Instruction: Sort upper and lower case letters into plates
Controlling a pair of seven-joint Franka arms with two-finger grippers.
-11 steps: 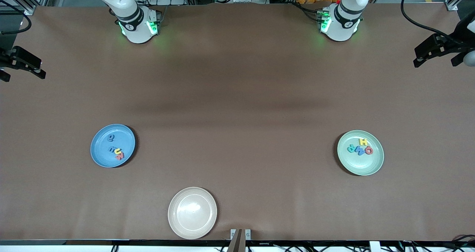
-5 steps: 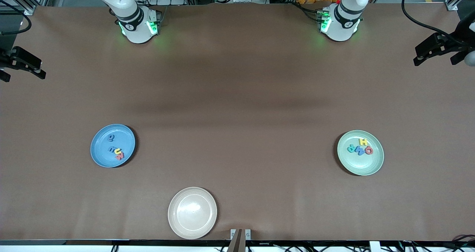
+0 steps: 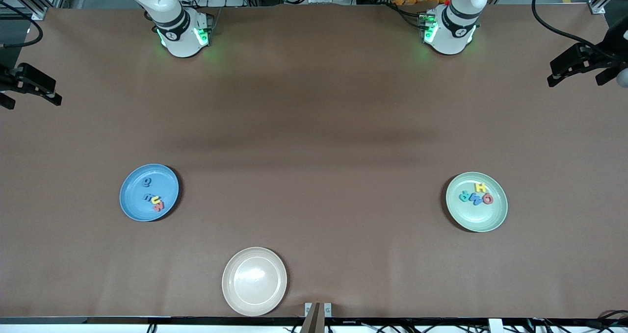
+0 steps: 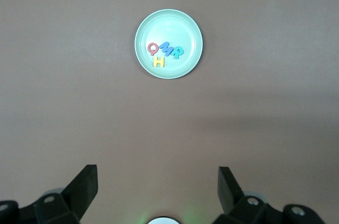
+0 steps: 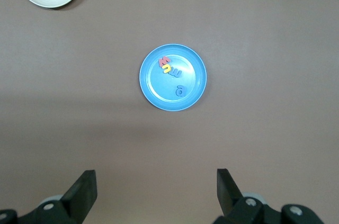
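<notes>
**Both tools wide open, holding nothing**

The left tool (image 4: 157, 181) and right tool (image 5: 156, 184) hang spread wide and empty, high above the brown desk (image 3: 314, 127), both arms waiting. Foam letters Q, M, R, H (image 3: 476, 196) lie in the mint green round plate (image 3: 466, 217) toward the left arm's end. Four small letters (image 3: 153, 199), one reading "a", lie in the bright blue round plate (image 3: 132, 205) toward the right arm's end. Nothing on the desk has shifted since the earlier frames.

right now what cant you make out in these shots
- Letters in the blue plate: too small in the front view and right wrist view to read each one or tell its case.
- Left gripper and right gripper: only the open fingertips show in their wrist views, the rest cut off by the edge.
- Both arms: cut off by the front view's top edge.
</notes>
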